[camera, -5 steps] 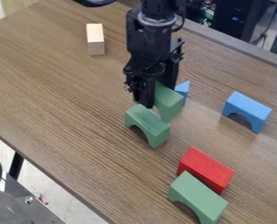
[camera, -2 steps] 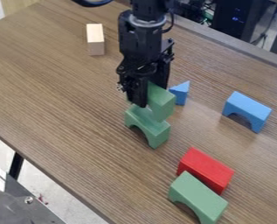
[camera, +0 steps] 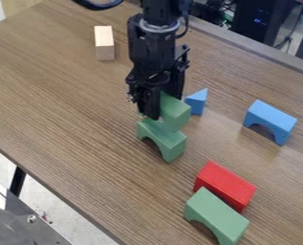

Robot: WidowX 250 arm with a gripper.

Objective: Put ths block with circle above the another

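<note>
Near the middle of the camera view the gripper (camera: 158,107) points down, shut on a green block (camera: 175,114) whose left part is hidden behind the near finger. Directly under it in the view, a green arch block (camera: 162,139) stands on the table with its curved cutout facing the lower left. The held block overlaps the arch block's upper back edge; whether the two touch I cannot tell.
On the wooden table (camera: 64,105), a blue triangle (camera: 197,102) lies just right of the gripper and a blue arch (camera: 270,121) farther right. A red block (camera: 224,185) and another green arch (camera: 215,217) sit at lower right, a pale wooden block (camera: 104,43) at upper left.
The gripper has moved left with the green block, then slightly lower, bringing it over the green arch block. More of the blue triangle shows now. The other blocks have stayed put.
</note>
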